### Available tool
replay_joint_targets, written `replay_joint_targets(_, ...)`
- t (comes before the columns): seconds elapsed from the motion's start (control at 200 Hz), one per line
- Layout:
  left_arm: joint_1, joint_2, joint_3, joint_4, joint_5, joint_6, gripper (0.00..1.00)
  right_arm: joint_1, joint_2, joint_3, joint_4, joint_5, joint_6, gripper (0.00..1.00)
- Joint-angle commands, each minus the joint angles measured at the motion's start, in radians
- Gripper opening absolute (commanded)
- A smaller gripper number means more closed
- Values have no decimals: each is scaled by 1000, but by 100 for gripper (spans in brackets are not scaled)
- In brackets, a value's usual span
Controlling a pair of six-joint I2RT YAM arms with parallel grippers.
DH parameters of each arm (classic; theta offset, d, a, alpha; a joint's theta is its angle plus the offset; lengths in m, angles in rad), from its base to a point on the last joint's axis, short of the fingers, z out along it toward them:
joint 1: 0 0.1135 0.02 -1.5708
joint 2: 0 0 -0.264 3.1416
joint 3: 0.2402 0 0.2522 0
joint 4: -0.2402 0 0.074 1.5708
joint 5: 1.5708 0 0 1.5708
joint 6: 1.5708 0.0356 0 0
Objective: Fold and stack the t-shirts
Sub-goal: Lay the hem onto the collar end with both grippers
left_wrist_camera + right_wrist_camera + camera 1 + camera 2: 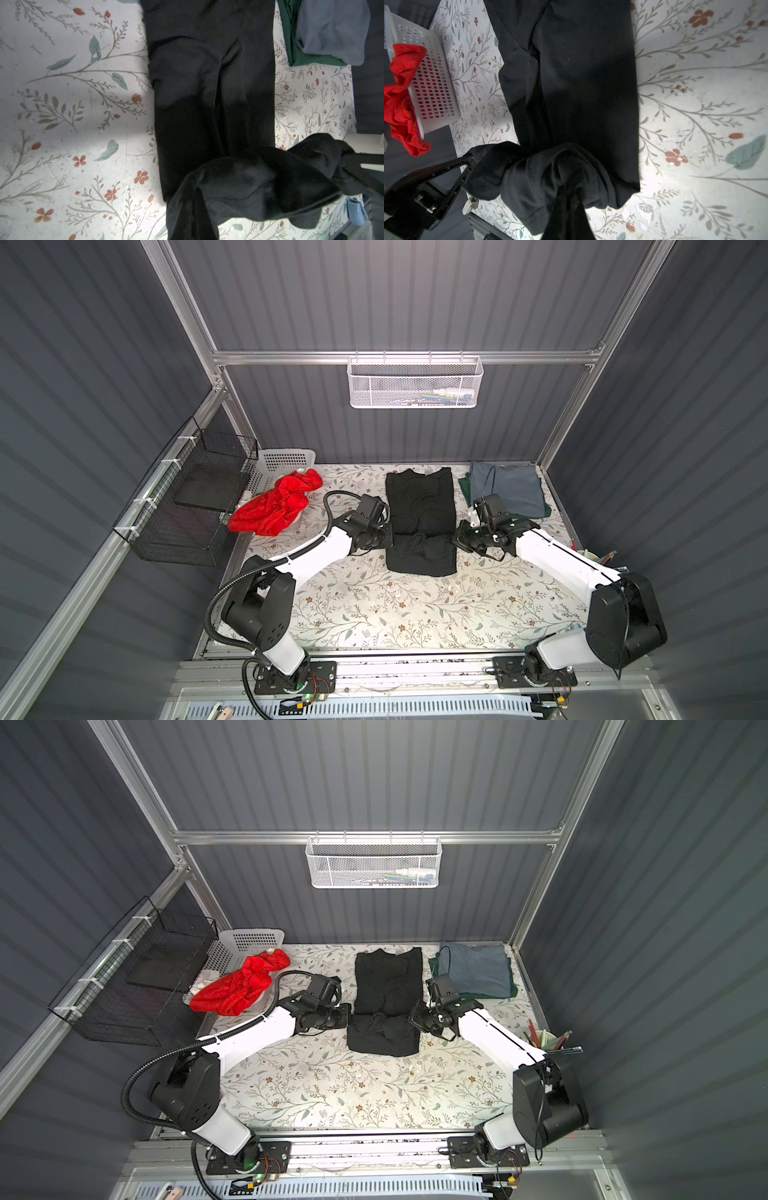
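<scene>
The black t-shirt (419, 506) (386, 982) lies in a long strip mid-table, its near end raised and doubled back. My left gripper (390, 536) (349, 1016) is shut on that end's left corner and my right gripper (456, 533) (413, 1016) on its right corner. The closed fingers show against bunched black cloth (259, 182) (542, 178) in both wrist views. The slate blue-grey t-shirt (513, 489) (332, 31) lies folded on the dark green one (465, 491) (291, 41) at back right. The red t-shirt (276, 506) (402, 99) hangs crumpled over the white plastic basket (286, 460) (433, 83) at back left.
A black wire basket (187, 506) hangs on the left wall and a white mesh basket (415, 383) on the back rail. A cup of pencils (544, 1040) stands at the table's right edge. The flowered tabletop (395, 605) stretches in front of the black shirt.
</scene>
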Motion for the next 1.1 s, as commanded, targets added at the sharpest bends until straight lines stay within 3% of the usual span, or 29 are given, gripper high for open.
replay_joint_targets(0.0,17,28,56,27,21,27,0,-11,18,50,-19,-11,-32,0)
replay_joint_targets(0.525,64,210,188,51,65,29,0,-46,113,123,-25,-10,-41,0)
replay_joint_targets(1.096,83,292,304,71,48,50,0,-102,252,241,-8,-76,-59,1)
